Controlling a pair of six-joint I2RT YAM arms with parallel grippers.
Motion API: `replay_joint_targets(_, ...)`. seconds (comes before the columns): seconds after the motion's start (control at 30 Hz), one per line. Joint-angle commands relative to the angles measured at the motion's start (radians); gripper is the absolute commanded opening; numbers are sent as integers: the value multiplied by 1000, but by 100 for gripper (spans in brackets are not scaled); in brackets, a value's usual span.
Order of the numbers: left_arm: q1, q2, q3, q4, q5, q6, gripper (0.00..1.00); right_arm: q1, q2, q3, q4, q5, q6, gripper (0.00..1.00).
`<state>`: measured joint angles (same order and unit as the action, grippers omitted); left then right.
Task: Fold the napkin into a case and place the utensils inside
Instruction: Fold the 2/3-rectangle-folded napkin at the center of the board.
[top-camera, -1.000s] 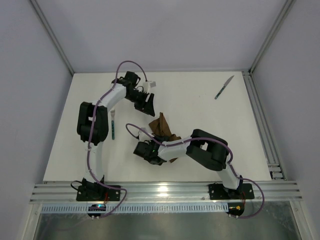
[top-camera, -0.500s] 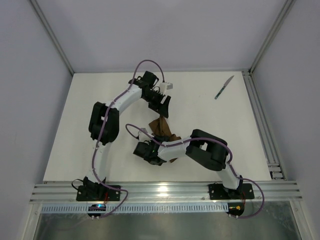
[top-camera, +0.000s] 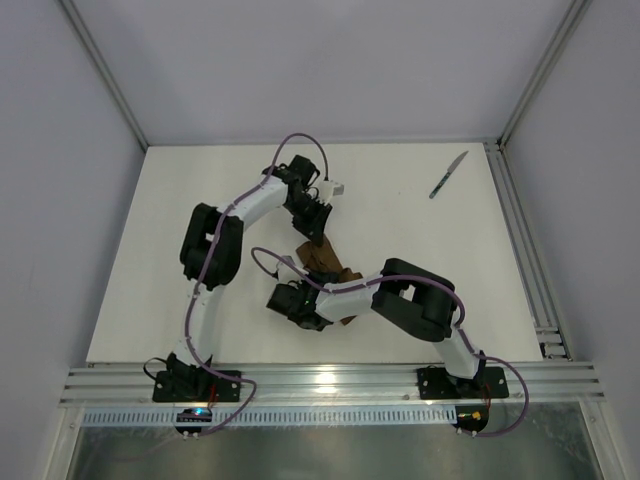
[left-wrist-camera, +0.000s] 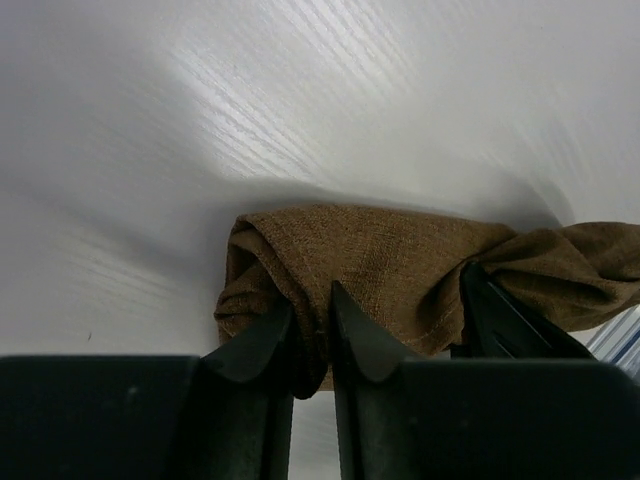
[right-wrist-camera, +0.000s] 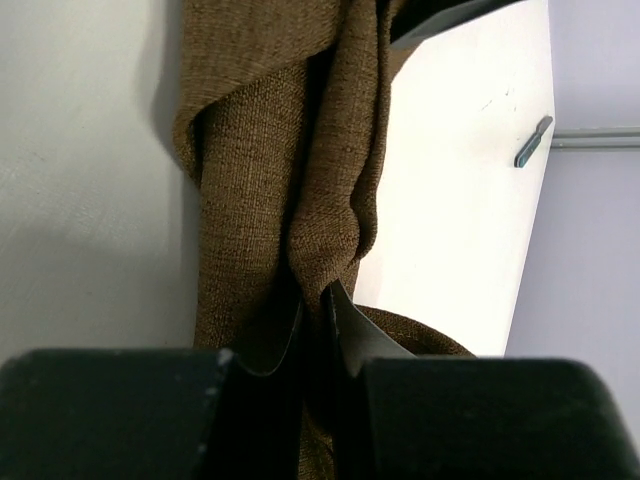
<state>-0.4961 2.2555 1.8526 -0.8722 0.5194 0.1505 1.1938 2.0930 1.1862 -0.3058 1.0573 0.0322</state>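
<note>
Brown napkin (top-camera: 325, 262) lies bunched mid-table (top-camera: 400, 215), strung between my arms | my left gripper (left-wrist-camera: 312, 318) pinched on its far bunched end | my right gripper (right-wrist-camera: 315, 292) clenched on a near fold | knife (top-camera: 449, 174) well apart, far right corner

white table top (top-camera: 400, 210), pale grey enclosure walls (top-camera: 330, 60) behind, aluminium rail (top-camera: 330, 380) along near edge, another rail (top-camera: 520, 240) down right side
</note>
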Motion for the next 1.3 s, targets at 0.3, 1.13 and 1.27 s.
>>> replay_joint_targets(0.3, 30, -96, -159, -28, -2, 72, 4, -57, 50, -39, -72, -227, 121, 4)
replay_joint_targets(1.13, 37, -48, -296, 68, -61, 63, 0, -66, -372, -163, -12, -269, 103, 50)
replay_joint_targets(1.27, 39, -57, -306, 75, -56, 60, 0, -68, -479, -223, -7, -334, 97, 53)
